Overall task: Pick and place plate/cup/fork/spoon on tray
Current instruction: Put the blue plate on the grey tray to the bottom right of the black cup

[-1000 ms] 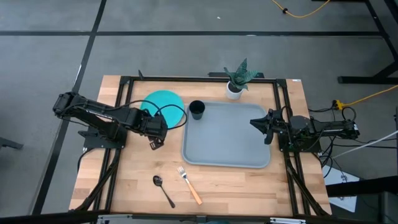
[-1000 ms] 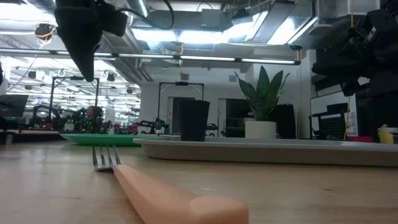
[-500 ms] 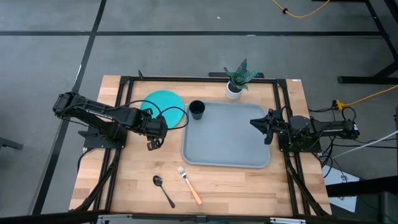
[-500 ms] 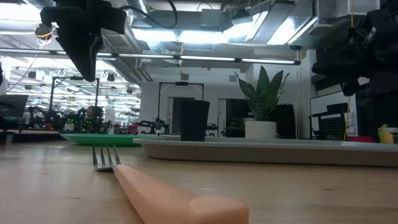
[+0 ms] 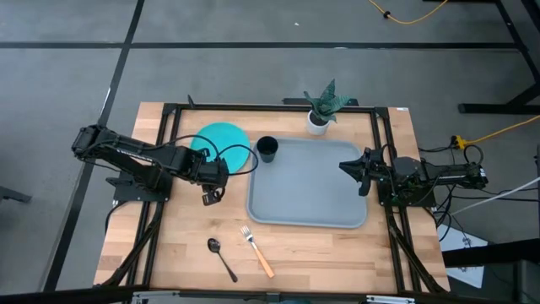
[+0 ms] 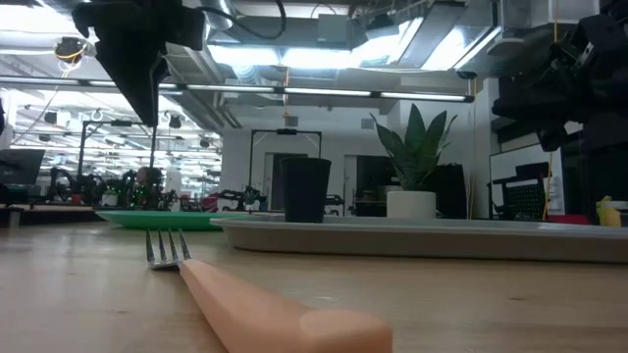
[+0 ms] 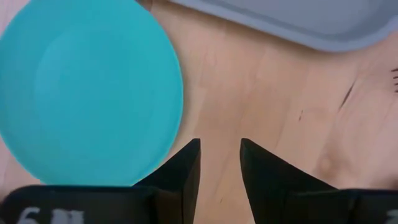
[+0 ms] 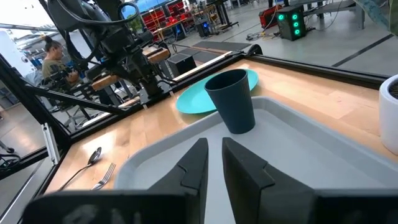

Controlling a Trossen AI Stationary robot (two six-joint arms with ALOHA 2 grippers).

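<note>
We see the left pincer (image 5: pixel 207 197) hanging empty, fingers parted, above the bench (image 5: pixel 177 253) at 6 o'clock of the plate (image 5: pixel 221 145). Cup (image 5: pixel 267 149) stands in the tray (image 5: pixel 308 190) corner; the right pincer (image 5: pixel 346 165) waits over the tray's 3 o'clock edge, fingers slightly apart.

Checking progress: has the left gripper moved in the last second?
Yes. The left gripper has shifted slightly away from the flat round teal plate, toward the small dark spoon.
</note>
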